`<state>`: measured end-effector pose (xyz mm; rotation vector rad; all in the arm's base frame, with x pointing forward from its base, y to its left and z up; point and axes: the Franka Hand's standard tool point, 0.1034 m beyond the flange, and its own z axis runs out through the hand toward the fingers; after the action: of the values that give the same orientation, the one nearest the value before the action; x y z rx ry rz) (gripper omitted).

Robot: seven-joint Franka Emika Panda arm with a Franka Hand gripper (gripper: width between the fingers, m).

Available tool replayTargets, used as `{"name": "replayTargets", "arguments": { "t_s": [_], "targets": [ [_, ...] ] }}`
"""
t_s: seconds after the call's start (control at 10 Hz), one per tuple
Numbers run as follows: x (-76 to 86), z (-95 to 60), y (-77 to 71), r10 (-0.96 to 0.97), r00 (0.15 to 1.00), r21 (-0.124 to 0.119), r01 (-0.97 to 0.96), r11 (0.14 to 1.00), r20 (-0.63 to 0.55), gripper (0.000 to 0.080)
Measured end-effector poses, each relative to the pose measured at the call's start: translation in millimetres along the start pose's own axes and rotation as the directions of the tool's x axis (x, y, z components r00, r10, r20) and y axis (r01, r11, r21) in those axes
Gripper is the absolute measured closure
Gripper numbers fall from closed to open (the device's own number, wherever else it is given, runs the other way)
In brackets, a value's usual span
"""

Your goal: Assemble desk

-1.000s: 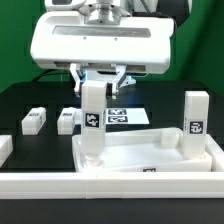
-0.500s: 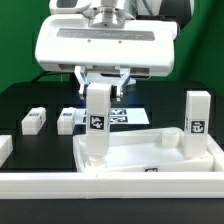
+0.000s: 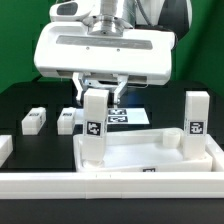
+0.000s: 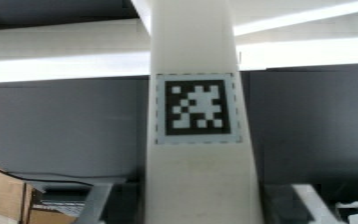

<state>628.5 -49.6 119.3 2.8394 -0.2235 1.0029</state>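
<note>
The tool [image 3: 101, 92] is gripping an upright leg [image 3: 94, 128], apparently seating it in a corner of the desk top [image 3: 140, 152]; the next move is likely calling for twisting it tight.

Probably a lab — marker board [image 3: 135, 115], black table [image 3: 30, 95]

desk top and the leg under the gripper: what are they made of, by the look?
Desk top: likely white plastic, smooth, with a faint sheen along the raised rim. Leg: same white plastic by the look, matte, uniform colour. Its black-and-white tag looks like a printed sticker, its outline showing. Moulded or 3D-printed: cannot tell.
</note>
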Motion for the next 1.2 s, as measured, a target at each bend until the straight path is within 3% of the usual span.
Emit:
{"name": "replayTargets", "arguments": {
  "t_s": [0.1, 0.2, 0.3, 0.4, 0.5, 1.0, 1.1, 1.2],
  "targets": [
    [0.4, 0.1, -0.3, 0.001, 1.0, 0.002, -0.001, 1.0, 0.01, 0.0506],
    [-1.6, 1.1, -0.5, 0.0, 1.0, 0.004, 0.0, 1.0, 0.02, 0.0432],
    [-2.4, 1.4, -0.5, 0.0, 1.0, 0.004, 0.0, 1.0, 0.024, 0.0432],
    [-2.7, 1.6, -0.5, 0.0, 1.0, 0.004, 0.0, 1.0, 0.024, 0.0279],
    [-3.1, 1.8, -0.5, 0.0, 1.0, 0.004, 0.0, 1.0, 0.025, 0.0177],
    [-3.8, 2.2, -0.5, -0.001, 1.0, 0.003, 0.001, 1.0, 0.026, 0.0151],
    [-6.5, 4.3, -0.2, 0.004, 0.998, 0.01, -0.005, 1.0, 0.069, 0.015],
    [8.1, -3.5, -1.0, 0.024, 0.992, 0.032, -0.028, 0.999, 0.121, 0.015]
  ]
}}
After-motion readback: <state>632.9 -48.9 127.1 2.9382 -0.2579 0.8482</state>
